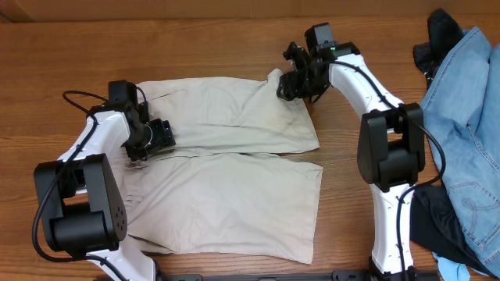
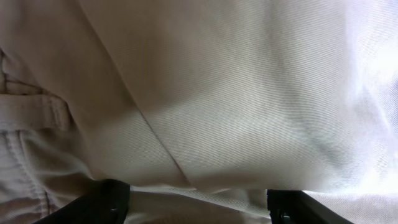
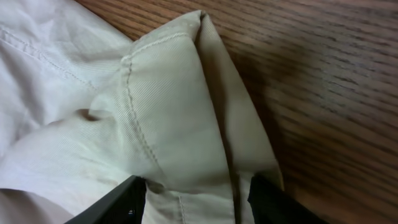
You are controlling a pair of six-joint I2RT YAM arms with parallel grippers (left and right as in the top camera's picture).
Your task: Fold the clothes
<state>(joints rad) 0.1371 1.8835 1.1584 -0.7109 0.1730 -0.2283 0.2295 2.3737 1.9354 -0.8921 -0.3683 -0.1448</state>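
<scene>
With pale beige cotton trousers (image 1: 234, 168) flat across the wooden desk (image 1: 195, 43), our left gripper (image 2: 198, 202) wide at the waistband (image 2: 28, 115) and right gripper (image 3: 198, 196) wide astride the far hem corner (image 3: 186, 43), we should pinch both layers squarely.

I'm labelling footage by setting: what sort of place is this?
Probably a robotics lab workbench rather than a home: two robot arms stand at a wooden table, beige trousers spread between them, and a denim garment heaped aside.

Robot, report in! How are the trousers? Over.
Left tool open, over waist end. Right tool open at leg-hem corner. Trousers lying flat. Denim garment far right, apart.
</scene>
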